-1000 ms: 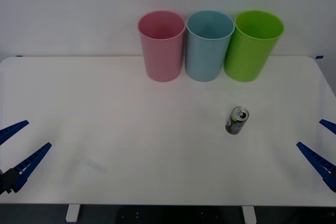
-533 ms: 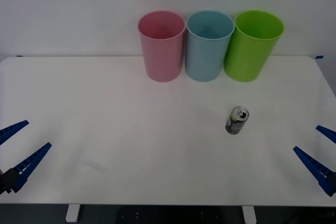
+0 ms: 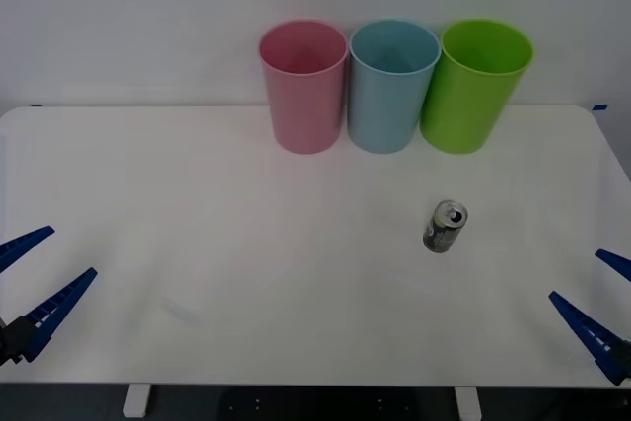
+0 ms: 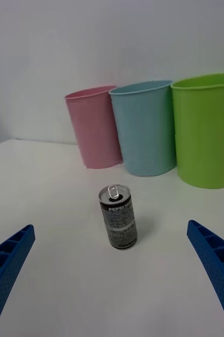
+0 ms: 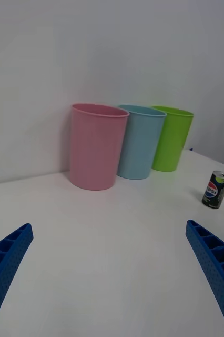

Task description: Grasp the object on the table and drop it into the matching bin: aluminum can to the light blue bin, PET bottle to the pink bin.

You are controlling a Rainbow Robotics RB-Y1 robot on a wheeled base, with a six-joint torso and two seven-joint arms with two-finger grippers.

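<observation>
Front view, left to right: left gripper [image 3: 28, 288] is seen parked at the near-left edge of the table [image 3: 197, 224], fingers spread, nothing held. Pink bin [image 3: 305, 86], light blue bin [image 3: 393, 86] and a lime green bin [image 3: 475, 86] are lined up at the far edge. Aluminum can [image 3: 446, 227] is stood upright, right of centre, well apart from the bins. Right gripper [image 3: 602, 305] is seen at the near-right edge, fingers spread, can framed between them in the wrist view [image 4: 118, 216]. Can is judged light, thin-walled, smooth and easily tipped; a mid-body side grasp is advised.
</observation>
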